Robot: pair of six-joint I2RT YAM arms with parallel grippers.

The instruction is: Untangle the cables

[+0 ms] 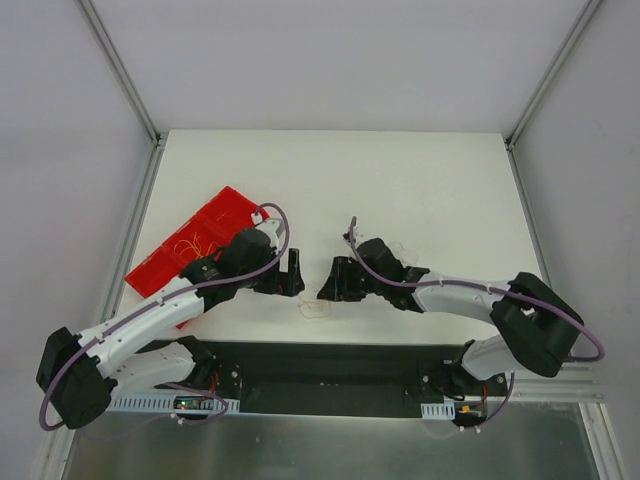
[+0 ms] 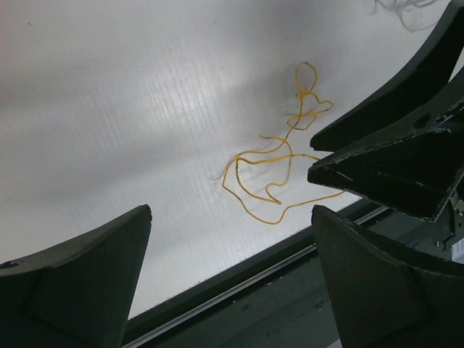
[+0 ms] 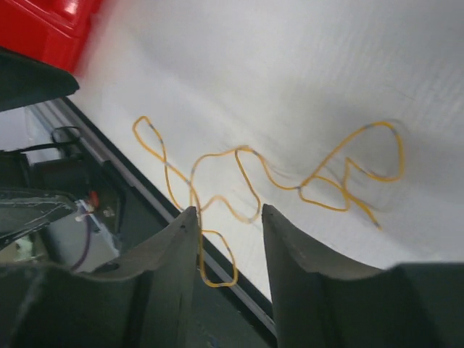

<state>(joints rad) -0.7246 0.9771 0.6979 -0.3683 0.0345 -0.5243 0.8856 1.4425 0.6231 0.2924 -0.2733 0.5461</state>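
A thin yellow cable [image 3: 246, 156] lies in loose loops on the white table [image 1: 400, 180] near its front edge; the loops stop short of the edge. It is faint in the top view [image 1: 315, 310] and clear in the left wrist view [image 2: 255, 154]. My right gripper [image 3: 229, 212] is open just above it, fingers astride the front loop. My left gripper [image 2: 232, 217] is open and empty, to the left of the cable [image 1: 295, 272]. The right gripper [image 1: 328, 288] faces it closely. More thin cables [image 1: 190, 243] lie in the red tray. Whitish wires [image 2: 406, 11] lie farther back.
The red tray [image 1: 229, 207] sits at the table's left, partly under my left arm, and its corner shows in the right wrist view [image 3: 43, 29]. A black base strip [image 1: 320, 365] runs along the table's front edge. Frame posts stand at the back corners.
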